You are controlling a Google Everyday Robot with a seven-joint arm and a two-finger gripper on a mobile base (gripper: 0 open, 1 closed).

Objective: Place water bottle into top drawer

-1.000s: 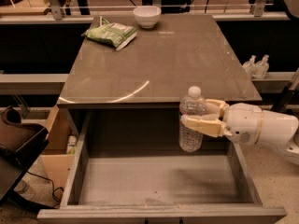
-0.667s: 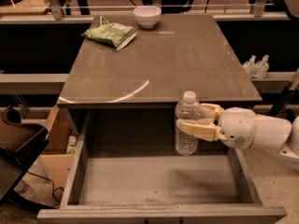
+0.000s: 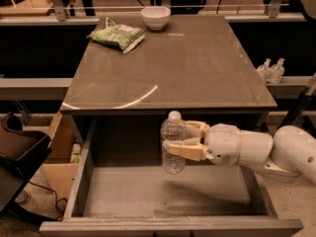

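Note:
The water bottle [image 3: 173,142], clear ribbed plastic with a white cap, stands upright in the air over the open top drawer [image 3: 81,177]. My gripper [image 3: 180,138] comes in from the right and is shut on the bottle's middle, one finger in front and one behind. The bottle's base hangs a little above the drawer's smooth grey floor, near the middle of the drawer. My white arm [image 3: 266,149] crosses above the drawer's right side wall.
On the grey tabletop [image 3: 197,68] lie a green snack bag [image 3: 116,35] and a white bowl [image 3: 155,17] at the back. Two small spray-type bottles [image 3: 271,70] stand on a ledge at right. A cardboard box [image 3: 59,157] and a dark bag [image 3: 19,147] are at left.
My gripper has carried the bottle to the left and slightly lower, from the drawer's right part toward its middle.

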